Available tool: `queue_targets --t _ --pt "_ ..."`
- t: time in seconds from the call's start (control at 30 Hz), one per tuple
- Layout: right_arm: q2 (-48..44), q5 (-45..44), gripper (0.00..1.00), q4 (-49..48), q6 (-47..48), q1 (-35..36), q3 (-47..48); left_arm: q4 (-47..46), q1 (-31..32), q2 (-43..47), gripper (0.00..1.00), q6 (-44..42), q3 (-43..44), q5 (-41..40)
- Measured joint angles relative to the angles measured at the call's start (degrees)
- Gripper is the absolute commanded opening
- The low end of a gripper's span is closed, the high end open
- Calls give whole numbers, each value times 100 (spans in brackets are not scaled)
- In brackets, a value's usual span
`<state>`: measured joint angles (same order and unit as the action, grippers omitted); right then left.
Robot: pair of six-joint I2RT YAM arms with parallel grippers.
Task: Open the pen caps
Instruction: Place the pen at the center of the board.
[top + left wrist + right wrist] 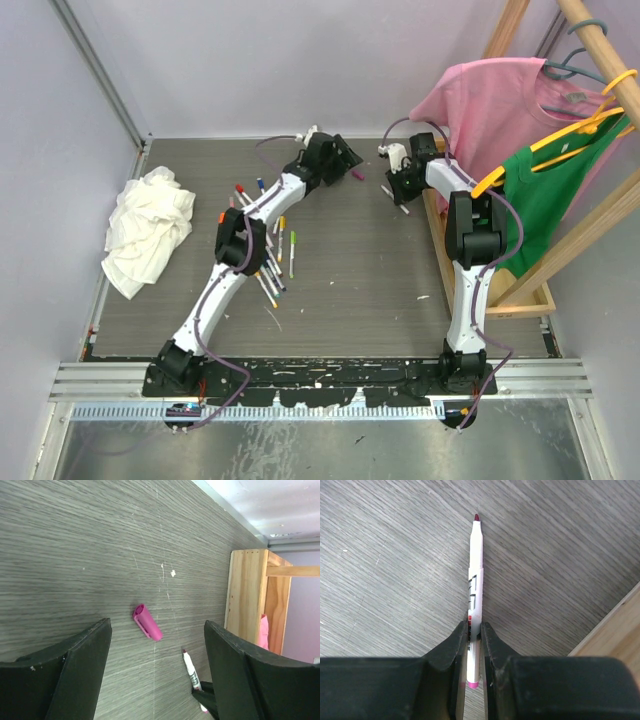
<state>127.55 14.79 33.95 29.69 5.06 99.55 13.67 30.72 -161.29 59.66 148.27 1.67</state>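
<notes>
A loose pink pen cap lies on the grey table, also seen from above. My left gripper hovers over it, open and empty, at the far middle of the table. My right gripper is shut on a white-barrelled pen with a bare dark-pink tip. It holds that pen just right of the cap. The same pen shows beside the cap in the left wrist view. Several pens with coloured caps lie under the left arm.
A crumpled white rag lies at the table's left edge. A wooden rack stands along the right side, with a pink shirt and a green shirt on hangers. Its base is close to my right gripper.
</notes>
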Motion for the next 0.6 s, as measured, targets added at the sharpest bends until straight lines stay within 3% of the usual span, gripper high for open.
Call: queue_targets --t 0.1,0.27,0.6 --pt "0 59 20 20 0 2 0 -22 -17 326 77 -229 -426 59" --pt "0 164 27 63 -2 2 0 -256 -63 1552 79 -966 -1954 195" --pt "-55 212 44 195 -39 9 -44 -2103 -85 5648 81 -2750 -6806 291"
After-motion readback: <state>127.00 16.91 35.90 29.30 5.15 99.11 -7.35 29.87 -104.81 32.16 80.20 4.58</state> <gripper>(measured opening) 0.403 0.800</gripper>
